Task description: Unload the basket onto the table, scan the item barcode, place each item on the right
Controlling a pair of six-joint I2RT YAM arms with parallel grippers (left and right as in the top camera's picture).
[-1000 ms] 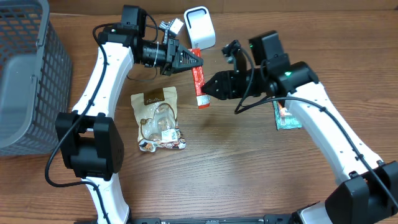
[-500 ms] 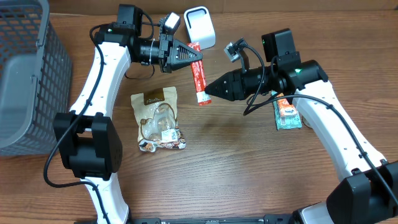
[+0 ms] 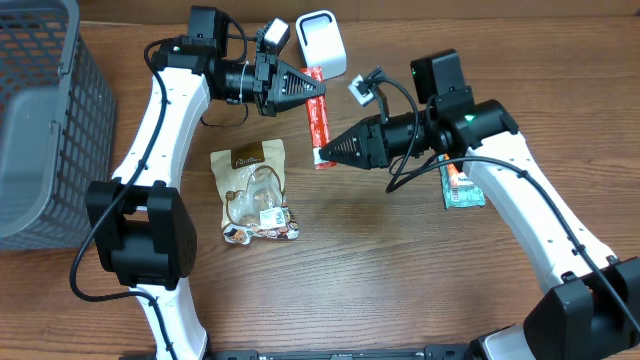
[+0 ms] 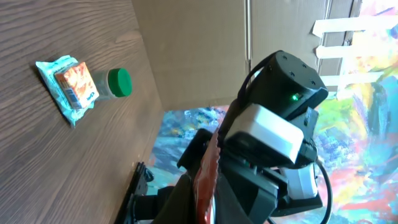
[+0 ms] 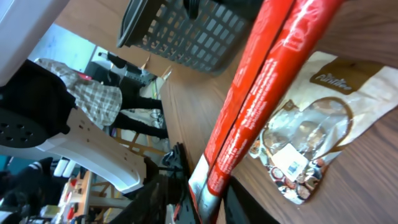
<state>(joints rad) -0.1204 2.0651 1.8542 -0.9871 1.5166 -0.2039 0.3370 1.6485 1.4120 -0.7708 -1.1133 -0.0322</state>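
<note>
Step in hand: handing over or re-gripping of the red stick pack (image 3: 318, 122), held in the air between both arms, near the white scanner (image 3: 321, 43) at the far edge.
Item position: lifted off the table, slanting from far to near; far end in the left gripper (image 3: 310, 88), near end at the right gripper (image 3: 325, 153).
Left gripper: clamped shut on the far end of the red stick pack (image 4: 207, 186).
Right gripper: jaws narrowed round the near end (image 5: 208, 180); firm pinch or mere contact, cannot tell.
Progress: probably mid-task; barcode not visibly turned toward the scanner window.
Next move calls for: a sure hold on the near end, then, as a judgement, turning the printed face toward the scanner without bending the thin pack.
Risk: slipping or twisting of the slim wrapper between two grips.
Surface: brown wood-grain table (image 3: 380, 270).
Other goods: snack pouch (image 3: 255, 192) lying flat left of centre; teal packet (image 3: 462, 186) at right, partly under the right arm; green-capped bottle (image 4: 116, 84) beside it in the left wrist view.
Basket: grey mesh basket (image 3: 40, 110) at far left.
Room: colourful painted panel and a person in plaid, in the wrist views only.
</note>
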